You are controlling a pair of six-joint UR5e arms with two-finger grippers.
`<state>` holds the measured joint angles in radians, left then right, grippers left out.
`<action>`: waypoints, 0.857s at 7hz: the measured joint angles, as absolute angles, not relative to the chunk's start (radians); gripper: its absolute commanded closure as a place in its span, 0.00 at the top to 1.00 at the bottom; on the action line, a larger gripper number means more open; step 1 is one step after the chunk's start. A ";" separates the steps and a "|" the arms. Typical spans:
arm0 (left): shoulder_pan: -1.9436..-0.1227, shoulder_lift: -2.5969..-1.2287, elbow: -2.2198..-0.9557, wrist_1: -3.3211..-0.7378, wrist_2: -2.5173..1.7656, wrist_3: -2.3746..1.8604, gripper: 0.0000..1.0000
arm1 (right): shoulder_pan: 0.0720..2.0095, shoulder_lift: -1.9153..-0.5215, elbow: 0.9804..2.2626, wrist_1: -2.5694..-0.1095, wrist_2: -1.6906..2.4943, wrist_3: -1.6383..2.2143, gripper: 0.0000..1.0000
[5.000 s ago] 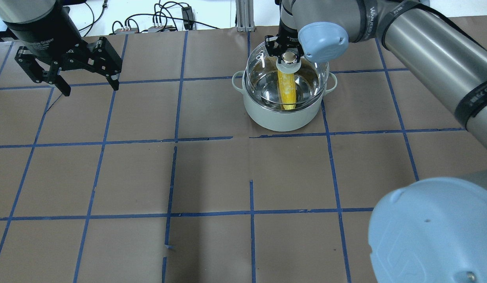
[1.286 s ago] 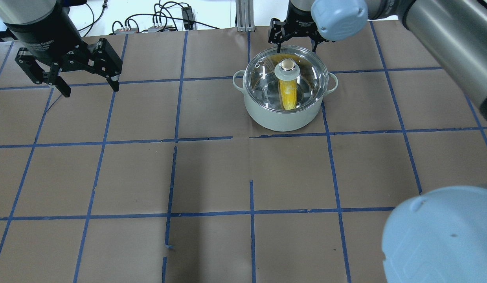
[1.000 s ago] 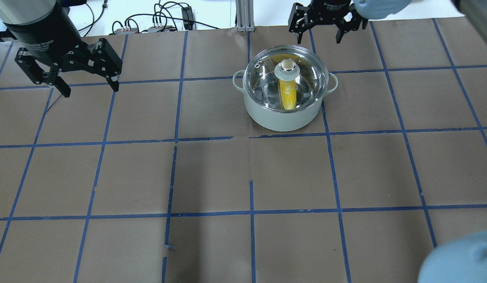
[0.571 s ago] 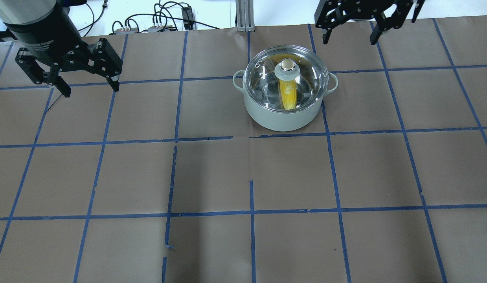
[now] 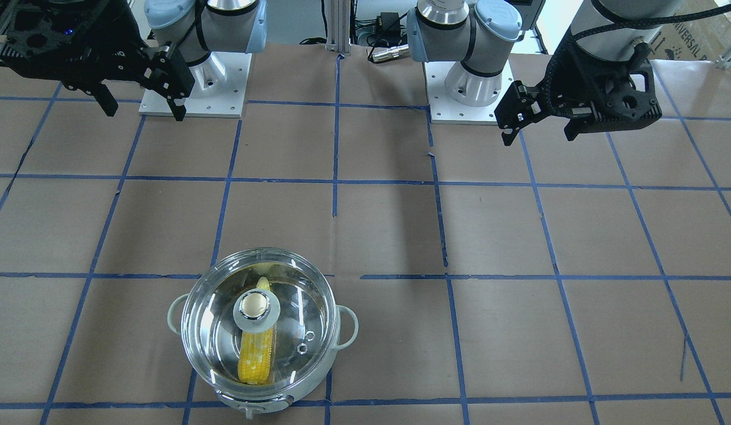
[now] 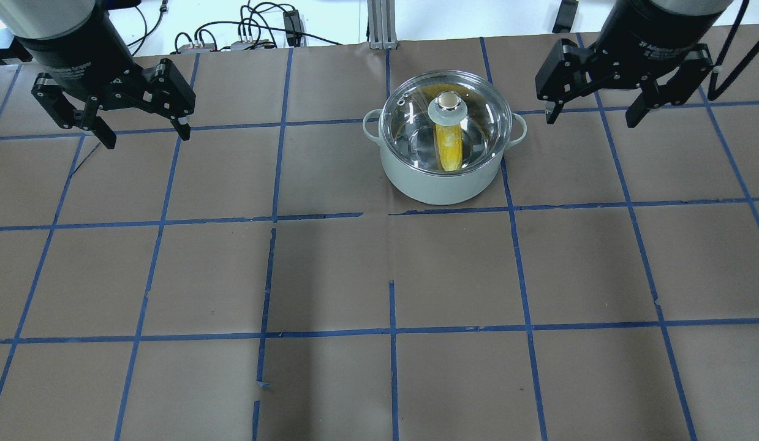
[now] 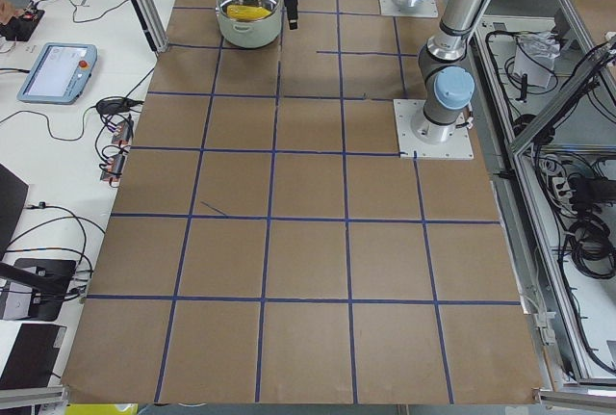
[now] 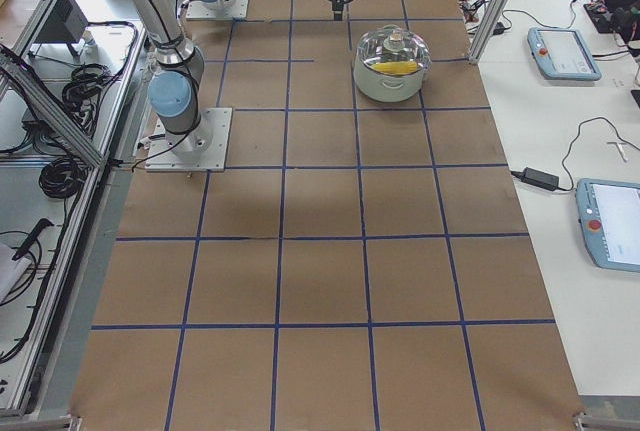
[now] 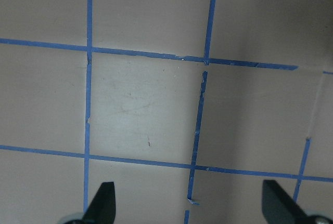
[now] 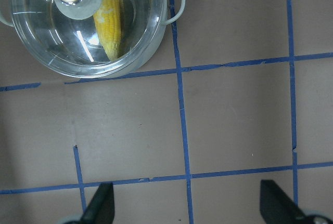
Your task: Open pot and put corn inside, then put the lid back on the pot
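Well clear of the lidded pot, left fingers and right fingers gape wide.

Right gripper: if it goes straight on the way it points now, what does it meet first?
Probably the bare paper-covered table, by a blue tape crossing. The right gripper points down, open, and its wrist view shows the pot off to one side, outside that line.

A big brown paper-covered table with blue tape lines lies under the left gripper. Beyond that gripper, black cables lie on a white bench.
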<state>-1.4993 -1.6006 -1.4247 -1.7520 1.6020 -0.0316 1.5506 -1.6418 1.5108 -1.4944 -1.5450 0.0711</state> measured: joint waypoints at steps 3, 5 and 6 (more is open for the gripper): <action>-1.501 -1.599 -1.426 -1.746 1.601 -0.009 1.00 | 1.551 -1.659 1.539 -1.533 -1.567 0.071 0.97; -1.502 -1.597 -1.426 -1.746 1.601 -0.013 1.00 | 1.553 -1.660 1.538 -1.534 -1.579 0.072 0.97; -1.502 -1.594 -1.427 -1.746 1.602 -0.014 1.00 | 1.554 -1.660 1.538 -1.534 -1.581 0.071 0.97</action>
